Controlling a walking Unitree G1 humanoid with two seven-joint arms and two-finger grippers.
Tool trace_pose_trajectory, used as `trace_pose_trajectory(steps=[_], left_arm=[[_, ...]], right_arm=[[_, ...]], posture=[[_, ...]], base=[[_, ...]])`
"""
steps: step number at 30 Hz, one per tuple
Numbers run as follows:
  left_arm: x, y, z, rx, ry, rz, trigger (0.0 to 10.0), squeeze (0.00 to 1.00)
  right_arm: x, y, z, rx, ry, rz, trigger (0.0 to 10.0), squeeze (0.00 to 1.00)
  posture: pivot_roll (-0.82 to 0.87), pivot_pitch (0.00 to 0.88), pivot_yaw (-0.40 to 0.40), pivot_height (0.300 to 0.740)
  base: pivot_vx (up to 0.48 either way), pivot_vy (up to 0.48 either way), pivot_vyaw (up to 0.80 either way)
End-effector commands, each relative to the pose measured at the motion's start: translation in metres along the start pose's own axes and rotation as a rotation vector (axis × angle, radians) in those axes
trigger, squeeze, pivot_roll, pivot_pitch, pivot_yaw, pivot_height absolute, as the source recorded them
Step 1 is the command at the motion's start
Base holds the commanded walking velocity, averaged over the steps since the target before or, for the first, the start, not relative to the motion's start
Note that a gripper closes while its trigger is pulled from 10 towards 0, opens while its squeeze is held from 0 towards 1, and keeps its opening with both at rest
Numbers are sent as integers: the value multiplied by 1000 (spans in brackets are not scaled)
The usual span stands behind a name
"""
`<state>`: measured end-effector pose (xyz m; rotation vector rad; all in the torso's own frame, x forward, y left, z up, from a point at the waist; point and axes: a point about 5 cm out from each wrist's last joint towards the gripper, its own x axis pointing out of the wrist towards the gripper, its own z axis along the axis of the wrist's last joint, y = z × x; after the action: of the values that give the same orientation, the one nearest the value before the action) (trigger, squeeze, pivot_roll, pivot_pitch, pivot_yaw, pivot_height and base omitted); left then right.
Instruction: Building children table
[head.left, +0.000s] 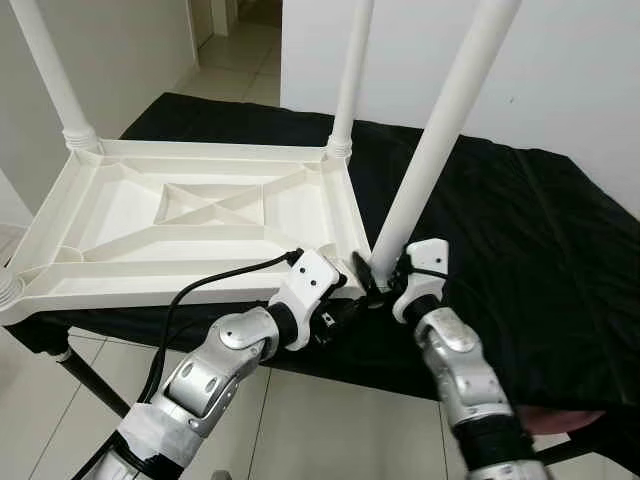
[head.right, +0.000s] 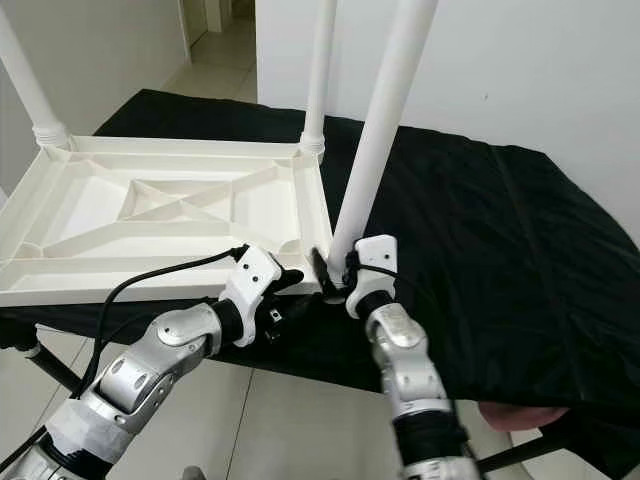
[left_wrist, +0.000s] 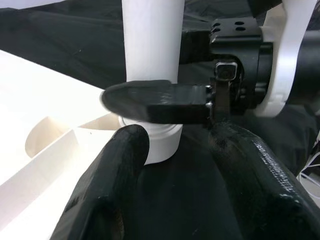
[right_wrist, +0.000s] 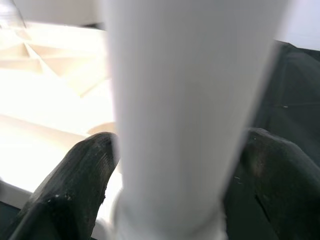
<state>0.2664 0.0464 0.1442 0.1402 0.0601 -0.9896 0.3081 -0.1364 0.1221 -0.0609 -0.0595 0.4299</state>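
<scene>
A white plastic children's table top (head.left: 200, 215) lies upside down on a black cloth. Two legs stand upright in its far corners (head.left: 352, 70) (head.left: 55, 70). A third white leg (head.left: 440, 130) rises tilted beside the near right corner, not in its socket. My right gripper (head.left: 378, 278) is shut on this leg just above its base, and the leg (right_wrist: 185, 100) sits between its fingers (right_wrist: 75, 175). My left gripper (head.left: 345, 298) is at the same corner, open, its fingers (left_wrist: 115, 175) spread before the leg's collar (left_wrist: 160, 137) without touching it.
The black cloth (head.left: 520, 230) covers a low stand that reaches right and back. Its near edge drops to a tiled floor (head.left: 330, 420). White walls stand behind, with a doorway at the back left (head.left: 235, 30). A pinkish shape (head.left: 560, 420) shows at the cloth's near right edge.
</scene>
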Motion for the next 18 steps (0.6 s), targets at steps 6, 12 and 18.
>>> trace_pose_trajectory(steps=[6,12,18], left_arm=[[-2,-2,0,26,27,-122,10000,0],[-6,3,1,43,43,-135,10000,0],[-5,4,1,44,44,-134,10000,0]], right_arm=[[9,1,0,-41,-9,140,10000,0],[13,4,1,-40,-23,254,10000,0],[14,2,0,-44,-21,279,10000,0]], posture=[[-48,0,-4,740],[-38,0,12,740],[-42,0,17,740]], base=[[0,0,0],[0,0,0],[0,0,0]])
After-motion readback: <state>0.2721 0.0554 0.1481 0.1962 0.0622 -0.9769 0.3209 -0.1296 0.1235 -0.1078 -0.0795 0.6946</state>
